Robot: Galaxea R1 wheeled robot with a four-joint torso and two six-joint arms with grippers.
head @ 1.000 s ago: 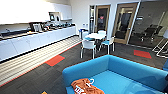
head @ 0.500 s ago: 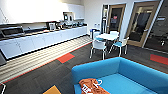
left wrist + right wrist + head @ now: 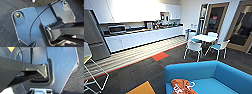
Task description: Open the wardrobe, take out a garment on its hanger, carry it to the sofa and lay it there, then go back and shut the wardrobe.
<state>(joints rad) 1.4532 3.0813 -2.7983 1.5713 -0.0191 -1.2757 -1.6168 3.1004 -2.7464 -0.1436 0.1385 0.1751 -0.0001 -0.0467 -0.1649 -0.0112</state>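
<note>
Dark carpet surrounds the bright blue upholstered sofa point(image 3: 224, 75) where your soft, light rust-orange garment point(image 3: 182, 86) lies crumpled, best lifted by its thin white hanger point(image 3: 192, 84); both grippers are spread, but how far off they are, you cannot tell.

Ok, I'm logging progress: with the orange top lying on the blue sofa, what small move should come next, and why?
Probably turn the base away from the sofa. The garment already lies crumpled on its seat, a bit of the white hanger beside it, so the laying step looks done. Ahead are kitchen counters and a table, not the wardrobe.
</note>
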